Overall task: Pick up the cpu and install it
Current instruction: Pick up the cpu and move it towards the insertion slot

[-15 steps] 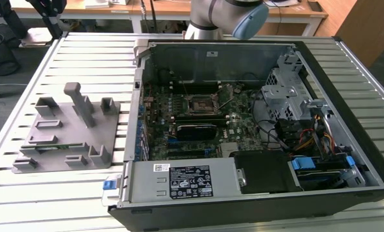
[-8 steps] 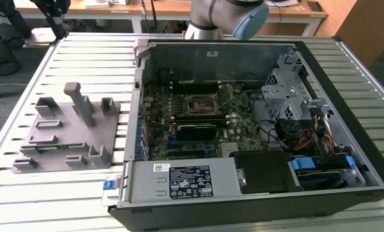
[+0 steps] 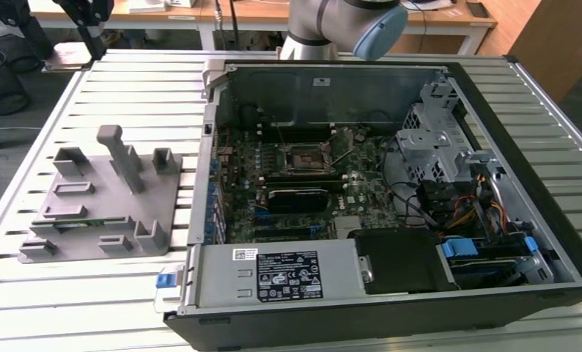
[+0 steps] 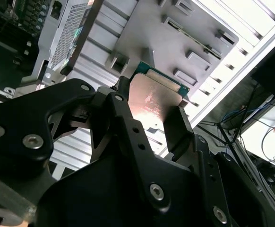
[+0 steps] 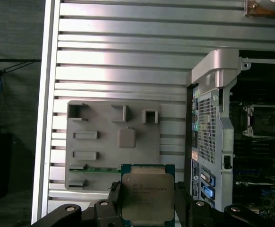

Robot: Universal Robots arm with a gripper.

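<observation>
- Count: one cpu (image 5: 147,195), one tool (image 5: 147,204), one arm (image 3: 342,22), one grey fixture block (image 5: 114,142), one open PC case (image 3: 389,323), one motherboard socket (image 3: 306,158).
- Tool state: I see it clamped on the cpu. Two black fingers (image 5: 113,198) press on opposite edges of the chip, one on each side.
- Both wrist views show the same grip. In the second wrist view the cpu (image 4: 154,101) sits between the finger tips of the tool (image 4: 151,113), its metal face catching the light and a thin green edge on the far side.
- The cpu is flat in the grip, silver top toward the first wrist camera.
- The cpu hangs clear above the bench (image 5: 128,47), over the edge of the fixture block and touching nothing but the fingers.
- The fixture block (image 3: 105,198) lies on the bench on the exterior view's left, just beside the case.
- The socket (image 5: 265,120) is inside the case, well apart from the cpu, with the case wall (image 5: 213,118) between them.
</observation>
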